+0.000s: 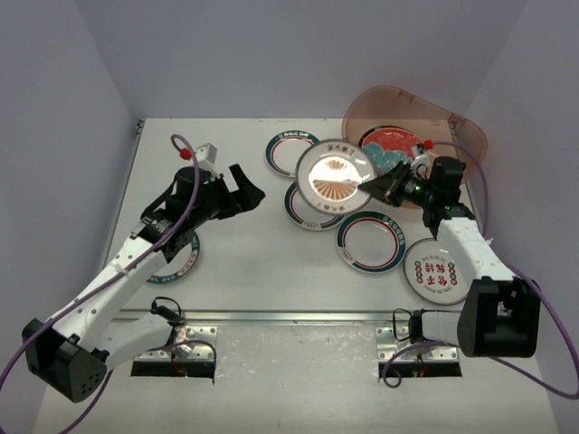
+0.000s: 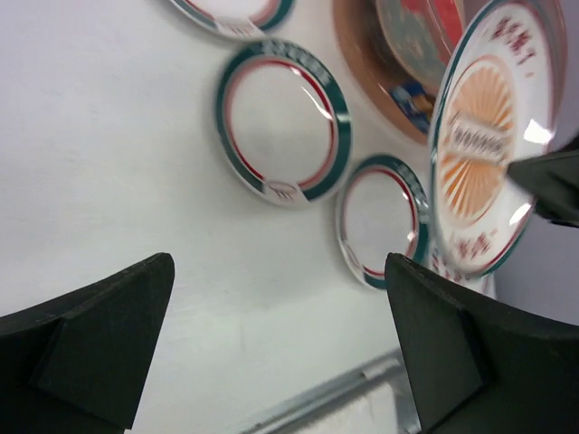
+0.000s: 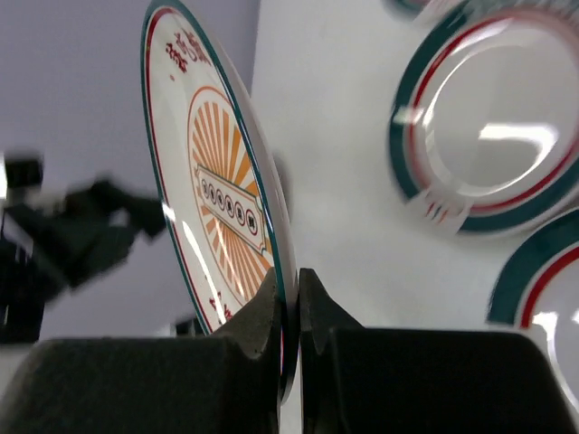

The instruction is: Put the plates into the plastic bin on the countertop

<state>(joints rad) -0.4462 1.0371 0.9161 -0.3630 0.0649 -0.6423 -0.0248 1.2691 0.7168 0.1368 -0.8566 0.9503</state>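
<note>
My right gripper is shut on the rim of the orange sunburst plate and holds it in the air just left of the plastic bin; its jaws pinch the rim in the right wrist view. The bin holds a red-and-teal floral plate. On the countertop lie teal-and-red rimmed plates, one under the held plate, and a red-lettered plate. My left gripper is open and empty above the counter, left of the plates; another rimmed plate lies under its arm.
Pale lavender walls close the counter on three sides. A metal strip runs along the near edge. The right arm's base stands beside the red-lettered plate. Cables hang by both arms.
</note>
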